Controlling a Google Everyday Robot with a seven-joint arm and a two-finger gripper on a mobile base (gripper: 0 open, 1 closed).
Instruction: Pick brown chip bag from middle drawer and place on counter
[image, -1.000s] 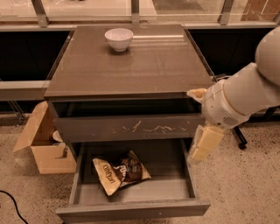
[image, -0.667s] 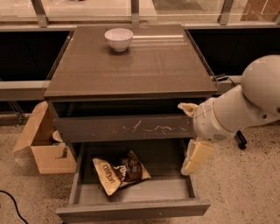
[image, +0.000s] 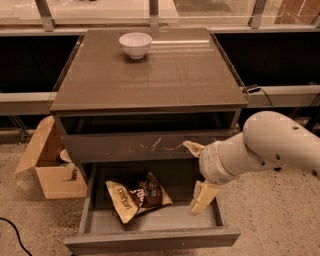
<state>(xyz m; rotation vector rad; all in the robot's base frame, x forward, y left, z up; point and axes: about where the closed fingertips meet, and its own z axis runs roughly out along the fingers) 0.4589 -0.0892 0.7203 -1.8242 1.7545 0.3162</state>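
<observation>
The brown chip bag (image: 137, 196) lies flat in the left half of the open middle drawer (image: 150, 240), tan end toward the front left. My gripper (image: 196, 174) hangs over the drawer's right side, right of the bag and apart from it. It is open and empty: one cream finger (image: 192, 147) sits by the scratched drawer front, the other (image: 202, 198) points down into the drawer. The counter (image: 165, 75) is the cabinet's glossy top.
A white bowl (image: 135, 44) stands at the counter's back. The scratched grey drawer front (image: 130, 147) is above the open drawer. An open cardboard box (image: 50, 167) sits on the floor at the left. A black cable (image: 11, 232) lies at the lower left.
My arm has moved left and lower, bringing the open gripper from beside the cabinet's right edge to over the right side of the open drawer. The bag has not moved.
</observation>
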